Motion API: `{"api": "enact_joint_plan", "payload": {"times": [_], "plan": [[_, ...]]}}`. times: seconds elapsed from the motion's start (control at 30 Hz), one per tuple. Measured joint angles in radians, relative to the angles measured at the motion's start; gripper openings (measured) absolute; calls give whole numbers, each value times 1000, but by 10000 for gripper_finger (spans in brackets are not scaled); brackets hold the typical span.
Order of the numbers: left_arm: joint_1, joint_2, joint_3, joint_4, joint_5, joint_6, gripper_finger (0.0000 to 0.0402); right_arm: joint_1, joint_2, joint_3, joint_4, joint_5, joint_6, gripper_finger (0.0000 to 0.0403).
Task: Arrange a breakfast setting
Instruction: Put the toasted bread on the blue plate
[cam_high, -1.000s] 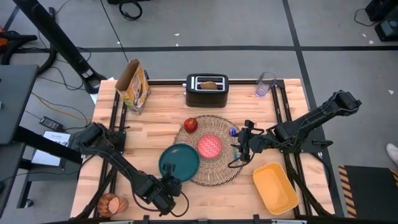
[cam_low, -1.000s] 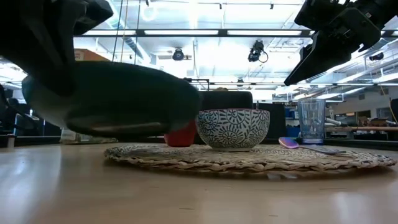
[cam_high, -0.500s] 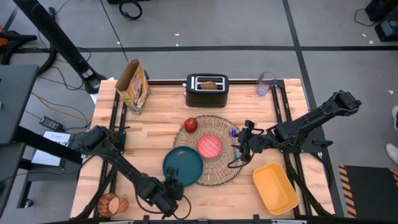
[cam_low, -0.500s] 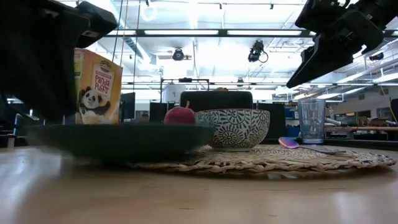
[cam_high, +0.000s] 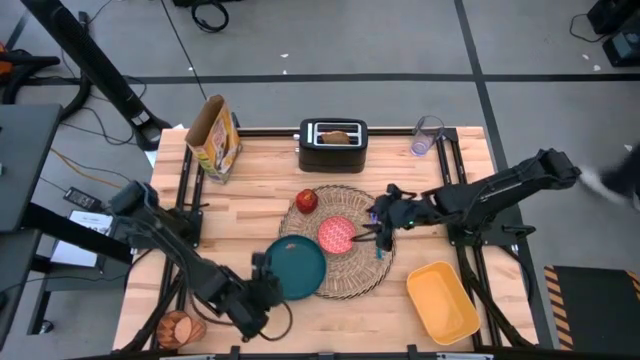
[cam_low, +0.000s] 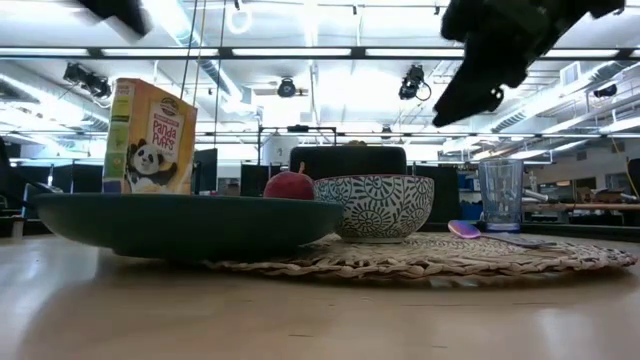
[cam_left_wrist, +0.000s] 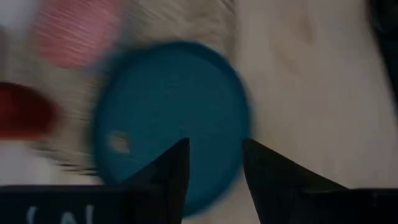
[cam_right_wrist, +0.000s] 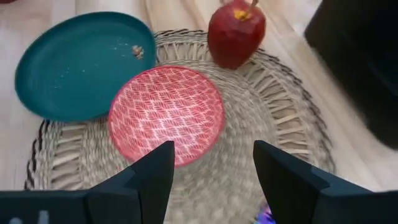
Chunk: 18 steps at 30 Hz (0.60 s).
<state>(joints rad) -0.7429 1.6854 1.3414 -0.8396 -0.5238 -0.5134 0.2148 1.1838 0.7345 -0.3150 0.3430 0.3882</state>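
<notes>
The round straw placemat (cam_high: 345, 262) lies mid-table. The teal plate (cam_high: 297, 270) lies flat, its right part on the mat's near-left edge (cam_low: 250, 262) and the rest over the table. The red bowl (cam_high: 337, 235) and the red apple (cam_high: 307, 201) sit on the mat. The blue spoon (cam_low: 478, 232) lies on the mat's right side. The toast slice (cam_high: 338, 137) stands in the toaster. An orange cup (cam_high: 180, 326) lies at the near left corner. My left gripper (cam_left_wrist: 214, 162) is open and empty, above the plate's near-left rim. My right gripper (cam_right_wrist: 214, 174) is open and empty, above the mat to the right of the bowl.
A black toaster (cam_high: 333, 146) stands at the far edge, a cereal box (cam_high: 215, 140) at the far left and a clear cup (cam_high: 427, 135) at the far right. A yellow tub (cam_high: 443, 300) sits at the near right.
The plate, a second ago lifted and tilted in my left gripper, has come down toward the right and now lies flat, partly on the mat. My left gripper has let go of it and risen. My right gripper has gone left over the mat.
</notes>
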Motion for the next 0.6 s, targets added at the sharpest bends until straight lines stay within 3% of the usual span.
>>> {"api": "enact_joint_plan", "payload": {"times": [0.1, 0.17, 0.27, 0.37, 0.6], "plan": [[7, -70, 0, -63, -137, -1, 155, -24, 70, 0, 62, 0, 36, 222], [28, -106, -12, -73, -171, 1, 155, -33, 123, 24, 68, 3, 56, 219], [86, -155, -90, -2, -156, 30, 155, -37, 194, 104, 23, 3, 49, 218], [154, -201, -226, 146, -74, 95, 155, -55, 238, 204, -139, 47, 43, 217], [237, -320, -460, 403, -28, 216, 155, -153, 151, 314, -418, 132, -14, 217]]}}
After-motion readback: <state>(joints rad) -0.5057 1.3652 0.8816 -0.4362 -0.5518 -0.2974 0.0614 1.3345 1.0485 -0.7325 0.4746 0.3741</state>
